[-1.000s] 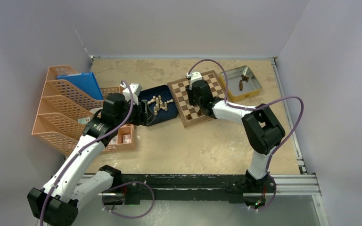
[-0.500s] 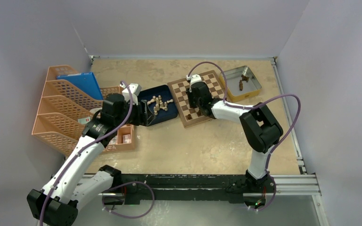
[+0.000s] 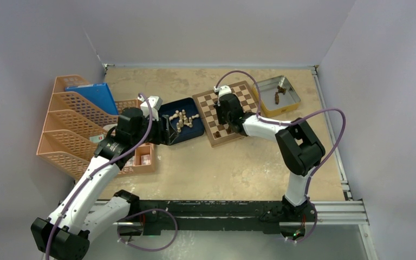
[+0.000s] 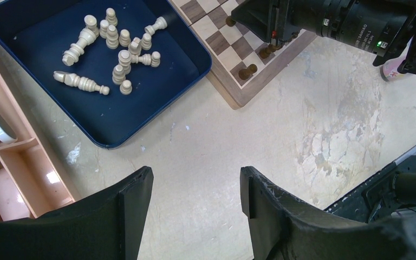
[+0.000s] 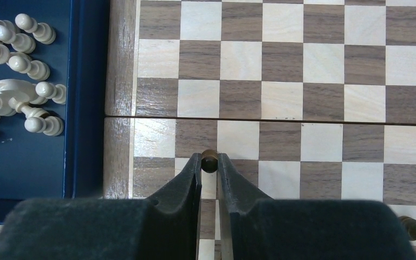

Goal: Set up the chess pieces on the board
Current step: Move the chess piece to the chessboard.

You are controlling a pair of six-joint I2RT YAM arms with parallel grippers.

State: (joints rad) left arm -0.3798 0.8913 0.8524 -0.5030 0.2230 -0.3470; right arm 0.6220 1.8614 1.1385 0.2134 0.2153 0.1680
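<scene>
Board [image 5: 303,70] lies beside tray [image 4: 157,116] of cream men. Left gripper [image 4: 195,179] gapes empty over bare table [image 4: 314,141]. Right gripper [image 5: 210,162] is pinched on a dark piece [image 5: 209,156] over the board's left squares; whether it's seated is unclear. Picking-up step. Next: lift it and carry it to the right across the board.

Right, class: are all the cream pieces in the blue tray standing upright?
No, several of the cream pieces lie flat on their sides on the floor of the dark blue tray.
</scene>
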